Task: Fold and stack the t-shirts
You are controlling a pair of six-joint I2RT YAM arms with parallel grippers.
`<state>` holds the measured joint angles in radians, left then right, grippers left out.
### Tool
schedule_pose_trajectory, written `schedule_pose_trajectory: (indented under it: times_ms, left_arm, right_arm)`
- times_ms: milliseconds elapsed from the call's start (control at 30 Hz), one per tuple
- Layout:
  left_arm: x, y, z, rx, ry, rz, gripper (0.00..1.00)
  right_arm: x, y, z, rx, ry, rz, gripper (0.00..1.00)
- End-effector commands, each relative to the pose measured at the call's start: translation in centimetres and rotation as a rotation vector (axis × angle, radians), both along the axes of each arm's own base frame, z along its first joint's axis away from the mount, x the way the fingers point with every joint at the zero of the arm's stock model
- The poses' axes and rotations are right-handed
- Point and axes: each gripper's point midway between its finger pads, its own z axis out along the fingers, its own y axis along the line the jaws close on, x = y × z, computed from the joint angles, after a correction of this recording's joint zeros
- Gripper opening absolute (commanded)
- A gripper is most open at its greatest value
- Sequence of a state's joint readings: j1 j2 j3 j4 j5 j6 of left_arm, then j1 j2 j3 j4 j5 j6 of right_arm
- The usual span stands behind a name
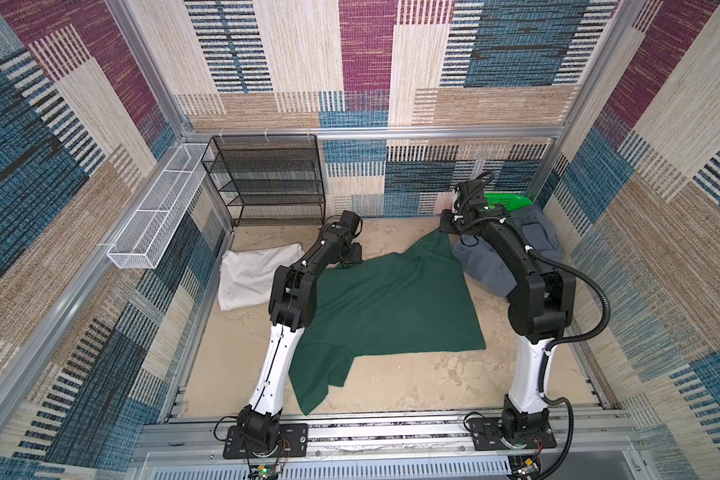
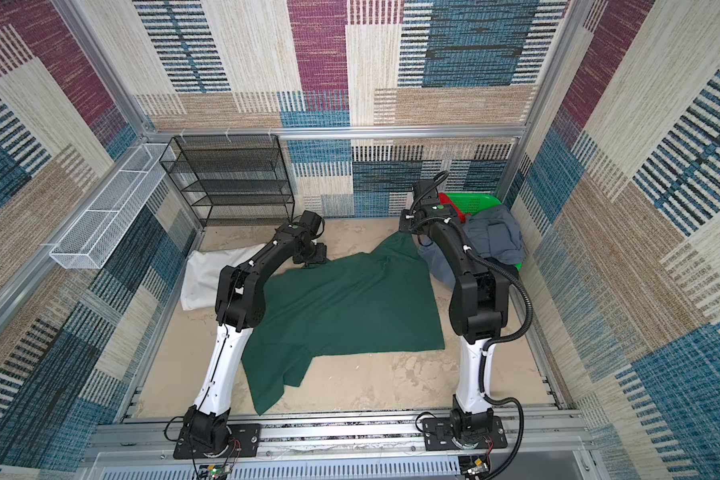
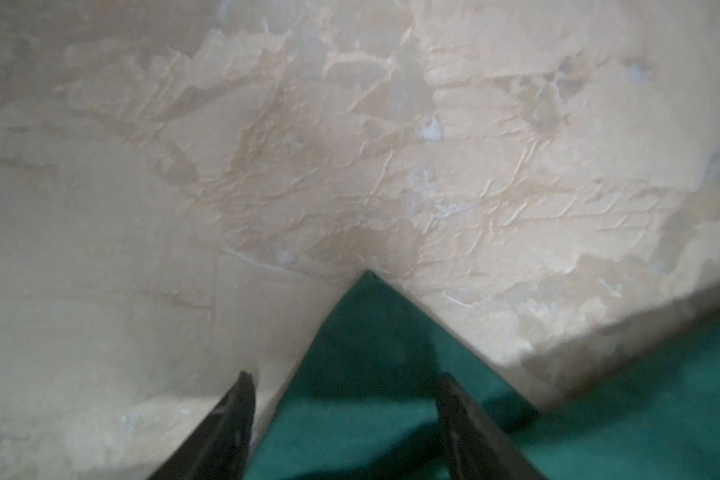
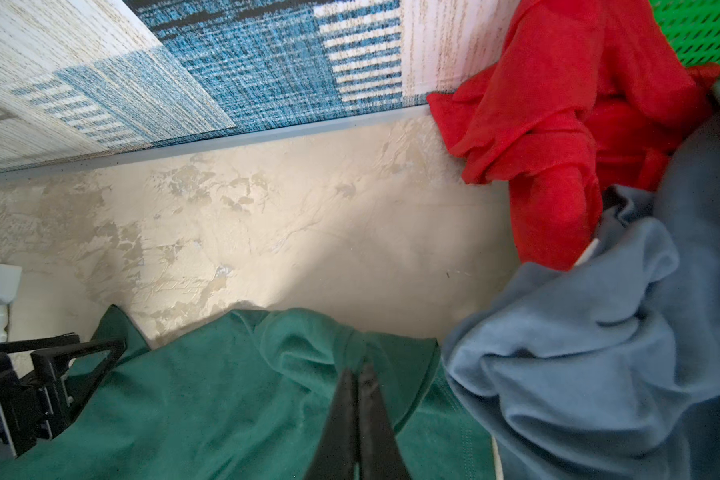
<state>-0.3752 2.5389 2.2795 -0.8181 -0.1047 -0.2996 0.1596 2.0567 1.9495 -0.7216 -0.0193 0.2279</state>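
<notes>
The dark green t-shirt [image 1: 391, 303] lay spread over the middle of the desk [image 1: 433, 386], apparently being flattened for its first fold: the right gripper [image 4: 358, 372] was pinched shut on one far corner, and the left gripper [image 3: 346, 376] stood with jaws apart astride the other. Next, the left jaws would need to clamp that corner so both arms could pull the cloth taut. The desk was scuffed beige, boxed in by patterned woven walls [image 1: 300, 62].
</notes>
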Motion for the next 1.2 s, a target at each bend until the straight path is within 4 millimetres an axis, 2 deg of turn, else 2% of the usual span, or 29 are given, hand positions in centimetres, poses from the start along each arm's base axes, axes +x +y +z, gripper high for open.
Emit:
schedule_pose_trajectory:
  times_ms: [0, 67, 167, 200, 300, 433, 567, 700, 900, 1067, 1167]
  left_arm:
    - [-0.4, -0.1, -0.6, 0.015, 0.029, -0.026, 0.49]
    - [-0.3, 0.0, -0.7, 0.025, 0.038, -0.032, 0.37]
    - [0.3, 0.3, 0.0, 0.061, 0.031, -0.048, 0.12]
    - [0.5, 0.5, 0.6, 0.073, 0.021, -0.052, 0.01]
    - [1.5, 1.0, 3.3, 0.108, -0.041, -0.065, 0.00]
    - [2.4, 2.2, 8.4, 0.181, -0.152, -0.073, 0.00]
    - [2.4, 3.7, 12.1, 0.259, -0.223, -0.068, 0.00]
    - [1.6, 5.2, 13.8, 0.323, -0.237, -0.040, 0.00]
    - [-0.7, 7.9, 16.1, 0.388, -0.253, 0.051, 0.00]
    - [-2.4, 10.8, 19.2, 0.404, -0.326, 0.143, 0.00]
    - [-2.6, 12.6, 21.1, 0.402, -0.373, 0.191, 0.00]
  right_arm:
    - [0.8, 0.5, 1.3, 0.023, -0.055, 0.014, 0.00]
    - [1.0, 0.6, 1.2, 0.023, -0.055, 0.020, 0.00]
    - [1.2, 0.6, 1.1, 0.017, -0.059, 0.021, 0.00]
    - [1.3, 0.5, 1.1, 0.014, -0.062, 0.021, 0.00]
    - [1.7, 0.2, 0.9, 0.005, -0.064, 0.011, 0.00]
    - [2.3, -0.6, 0.8, -0.034, -0.071, -0.018, 0.00]
    - [3.1, -1.5, 0.8, -0.084, -0.071, -0.048, 0.00]
    - [4.0, -2.7, 1.3, -0.121, -0.079, -0.089, 0.00]
    - [5.6, -5.4, 1.8, -0.160, -0.074, -0.144, 0.00]
    - [5.7, -6.3, 1.5, -0.175, -0.063, -0.151, 0.00]
    - [5.5, -6.6, 1.0, -0.182, -0.053, -0.156, 0.00]
